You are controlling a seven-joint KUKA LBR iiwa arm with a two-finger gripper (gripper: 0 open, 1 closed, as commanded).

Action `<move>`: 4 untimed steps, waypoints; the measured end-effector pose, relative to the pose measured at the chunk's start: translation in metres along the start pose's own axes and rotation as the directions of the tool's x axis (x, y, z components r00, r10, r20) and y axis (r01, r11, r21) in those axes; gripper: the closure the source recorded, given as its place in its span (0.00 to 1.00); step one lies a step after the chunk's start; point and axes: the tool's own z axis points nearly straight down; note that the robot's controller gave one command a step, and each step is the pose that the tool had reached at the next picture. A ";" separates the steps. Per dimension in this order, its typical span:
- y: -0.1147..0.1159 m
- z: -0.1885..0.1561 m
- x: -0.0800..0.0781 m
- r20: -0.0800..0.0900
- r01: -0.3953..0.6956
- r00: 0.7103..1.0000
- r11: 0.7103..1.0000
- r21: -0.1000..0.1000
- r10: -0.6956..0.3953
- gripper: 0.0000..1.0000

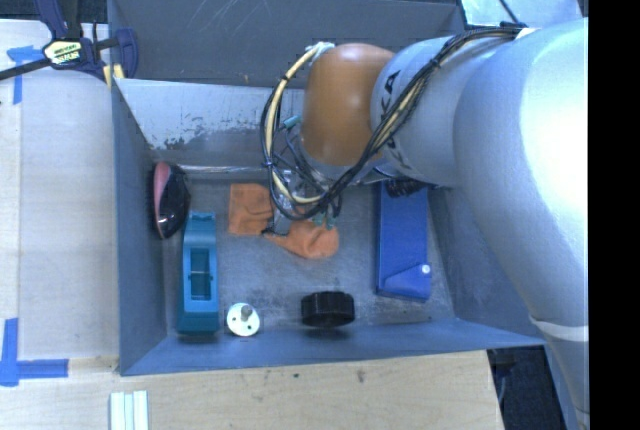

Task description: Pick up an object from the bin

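Note:
My gripper [291, 214] reaches down into the middle of the bin, right over a crumpled orange cloth [252, 208] that spreads to its left and lower right. The cloth's lower lump lies just below the gripper. The fingers are hidden among cables and the cloth. A blue flat box [403, 243] lies to the right of the gripper. A black round cap [328, 309] sits near the front wall below the cloth.
A blue tape dispenser [199, 273] lies along the left side, with a small white round disc [242, 320] by its lower end. A black and pink mouse-like object [167, 199] rests against the left wall. The arm with its orange dome covers the bin's upper right.

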 end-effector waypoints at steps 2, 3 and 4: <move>-0.016 -0.118 0.044 -0.002 0.024 1.000 1.000 0.000 -0.024 1.00; -0.016 -0.118 0.044 -0.002 0.025 1.000 1.000 0.001 -0.025 1.00; -0.022 -0.172 0.037 -0.007 0.022 1.000 1.000 0.001 -0.022 1.00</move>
